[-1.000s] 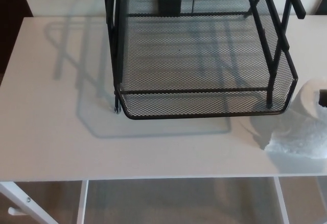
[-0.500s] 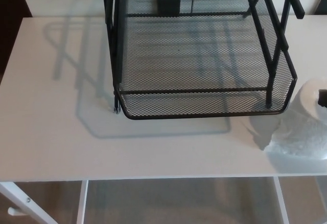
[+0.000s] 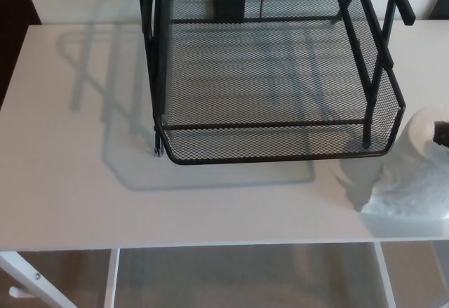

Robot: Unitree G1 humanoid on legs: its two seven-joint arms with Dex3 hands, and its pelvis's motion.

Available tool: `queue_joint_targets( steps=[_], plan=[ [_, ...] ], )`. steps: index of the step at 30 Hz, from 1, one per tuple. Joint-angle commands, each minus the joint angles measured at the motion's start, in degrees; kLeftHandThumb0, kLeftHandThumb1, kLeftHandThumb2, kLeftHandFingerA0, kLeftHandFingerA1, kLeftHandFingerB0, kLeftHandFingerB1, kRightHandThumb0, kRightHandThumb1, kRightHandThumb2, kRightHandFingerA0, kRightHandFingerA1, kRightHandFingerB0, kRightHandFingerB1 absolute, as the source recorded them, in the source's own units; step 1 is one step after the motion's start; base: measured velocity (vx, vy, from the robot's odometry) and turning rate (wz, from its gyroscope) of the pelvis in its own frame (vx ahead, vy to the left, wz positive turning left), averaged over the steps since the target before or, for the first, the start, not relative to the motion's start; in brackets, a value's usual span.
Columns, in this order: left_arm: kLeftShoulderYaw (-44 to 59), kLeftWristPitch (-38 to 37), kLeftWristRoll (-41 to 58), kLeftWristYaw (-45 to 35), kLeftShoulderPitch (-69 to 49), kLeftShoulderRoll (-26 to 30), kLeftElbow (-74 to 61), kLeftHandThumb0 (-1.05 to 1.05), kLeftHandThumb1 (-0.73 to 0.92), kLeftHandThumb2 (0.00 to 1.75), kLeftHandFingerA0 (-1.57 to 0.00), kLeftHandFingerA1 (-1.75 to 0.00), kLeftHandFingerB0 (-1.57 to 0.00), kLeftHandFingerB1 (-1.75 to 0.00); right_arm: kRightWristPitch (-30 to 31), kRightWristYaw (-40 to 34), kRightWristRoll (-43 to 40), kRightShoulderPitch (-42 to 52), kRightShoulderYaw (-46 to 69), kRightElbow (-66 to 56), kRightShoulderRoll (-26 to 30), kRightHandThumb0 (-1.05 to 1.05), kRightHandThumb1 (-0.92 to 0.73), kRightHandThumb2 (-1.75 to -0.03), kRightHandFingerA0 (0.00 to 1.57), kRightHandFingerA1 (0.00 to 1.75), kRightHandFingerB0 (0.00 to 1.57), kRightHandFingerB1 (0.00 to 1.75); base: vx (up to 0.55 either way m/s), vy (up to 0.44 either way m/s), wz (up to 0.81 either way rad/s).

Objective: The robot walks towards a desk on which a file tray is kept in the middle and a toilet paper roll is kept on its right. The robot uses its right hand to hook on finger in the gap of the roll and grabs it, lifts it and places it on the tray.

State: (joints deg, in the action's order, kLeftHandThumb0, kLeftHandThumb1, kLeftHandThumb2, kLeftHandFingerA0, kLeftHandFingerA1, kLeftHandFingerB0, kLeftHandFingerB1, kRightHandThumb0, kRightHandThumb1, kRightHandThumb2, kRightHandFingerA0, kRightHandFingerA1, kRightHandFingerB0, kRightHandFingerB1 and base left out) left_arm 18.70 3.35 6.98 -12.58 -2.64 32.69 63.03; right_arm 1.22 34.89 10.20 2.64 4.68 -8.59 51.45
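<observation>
The toilet paper roll is seen at the far right edge of the picture, resting on the white tabletop just beside the front right corner of the file tray. A loose, crumpled tail of paper is spread out in front of it. Compared with a second ago, the whole scene is shifted slightly left and upward in the frame, which is taken as movement of the camera and not of the things; roll and tray are placed as before relative to each other. A small dark shape is visible at the roll's top, at the frame edge; it cannot be told whether this is the core gap or part of the right hand, so the state of that hand cannot be told. The left hand is not shown. The roll is judged not yet lifted. The tray is made of black wire mesh with a rounded front rim and upright bars; its basket is empty. The paper is soft and embossed, the tabletop smooth and matte.
</observation>
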Motion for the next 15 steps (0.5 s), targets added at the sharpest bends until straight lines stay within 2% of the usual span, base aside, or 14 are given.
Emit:
queue_joint_targets(
  steps=[1,3,4,6,7,10,11,12,13,14,15],
  plan=[
    [-0.6,-1.2,-0.9,0.6,-0.2,1.3,-0.2,-0.88,0.92,0.72,-0.33,-0.93,-0.12,-0.7,0.5,-2.5,8.1,-3.9,-3.5,4.1,1.4,-0.53,-0.47,-0.81,0.29,0.54,0.0,0.16,0.0,0.0,0.0],
    [-1.0,-1.3,-1.3,0.8,0.2,1.4,0.3,-0.87,0.92,0.72,-0.34,-0.92,-0.12,-0.69,1.0,-2.8,9.7,-4.6,-4.8,4.5,1.7,-0.52,-0.47,-0.82,0.32,0.55,0.0,0.19,0.0,0.0,0.0],
    [-1.2,-1.3,-1.3,0.6,0.2,1.5,0.5,-0.88,0.92,0.73,-0.33,-0.91,-0.12,-0.69,0.0,-3.9,11.2,-5.5,-6.2,5.4,1.2,-0.53,-0.48,-0.79,0.49,0.58,0.05,0.22,0.0,0.0,0.0],
    [-1.4,-1.4,-1.3,0.6,0.2,1.5,0.7,-0.88,0.92,0.73,-0.33,-0.91,-0.12,-0.69,-0.5,-4.4,11.9,-6.0,-6.9,6.0,1.0,-0.53,-0.48,-0.79,0.49,0.58,0.05,0.22,0.0,0.0,0.0],
    [-1.3,-0.6,-1.0,0.9,0.7,1.5,1.1,-0.87,0.92,0.72,-0.34,-1.0,-0.13,-0.73,0.5,-5.2,12.6,-6.6,-8.0,5.0,-0.7,-0.47,-0.62,-0.59,0.68,0.5,0.15,0.27,0.0,0.0,0.0],
    [-1.6,-1.2,-1.1,0.9,0.7,1.4,1.5,-0.86,0.92,0.73,-0.37,-0.98,-0.14,-0.71,0.7,-7.1,14.0,-6.7,-8.7,4.9,-1.6,-0.45,-0.59,-0.58,0.76,0.51,0.19,0.28,0.0,0.0,0.0],
    [-1.7,-1.8,-1.0,1.0,0.5,1.4,1.7,-0.86,0.92,0.72,-0.36,-0.96,-0.14,-0.71,0.7,-8.5,15.3,-7.3,-9.4,5.4,-2.5,-0.42,-0.6,-0.59,0.82,0.54,0.24,0.29,0.0,0.0,0.0],
    [-2.0,-1.7,-1.2,1.0,0.6,1.3,1.5,-0.87,0.92,0.72,-0.35,-0.95,-0.13,-0.71,3.1,-14.4,20.4,-7.8,-10.6,5.0,-5.2,-0.46,-0.48,-0.84,0.83,0.76,0.38,0.51,0.0,0.0,0.0],
    [-2.0,-1.4,-1.2,1.0,0.6,1.3,1.5,-0.87,0.92,0.71,-0.35,-1.01,-0.12,-0.72,4.5,-18.7,24.0,-8.2,-11.5,5.1,-7.2,-0.37,-0.64,-0.59,0.89,0.78,0.49,0.4,0.0,0.0,0.0],
    [-2.0,-1.2,-1.1,1.0,0.8,1.3,1.4,-0.86,0.92,0.71,-0.35,-0.95,-0.12,-0.7,4.0,-22.0,25.7,-8.5,-12.0,6.1,-8.3,-0.35,-0.63,-0.59,0.9,0.92,0.51,0.44,0.0,0.0,0.0],
    [-2.1,-1.2,-1.1,1.0,0.8,1.3,1.4,-0.86,0.92,0.71,-0.35,-0.95,-0.12,-0.7,3.7,-23.1,26.2,-8.6,-12.1,6.5,-8.7,-0.35,-0.63,-0.59,0.9,0.92,0.51,0.44,0.0,0.0,0.0]
  ],
)
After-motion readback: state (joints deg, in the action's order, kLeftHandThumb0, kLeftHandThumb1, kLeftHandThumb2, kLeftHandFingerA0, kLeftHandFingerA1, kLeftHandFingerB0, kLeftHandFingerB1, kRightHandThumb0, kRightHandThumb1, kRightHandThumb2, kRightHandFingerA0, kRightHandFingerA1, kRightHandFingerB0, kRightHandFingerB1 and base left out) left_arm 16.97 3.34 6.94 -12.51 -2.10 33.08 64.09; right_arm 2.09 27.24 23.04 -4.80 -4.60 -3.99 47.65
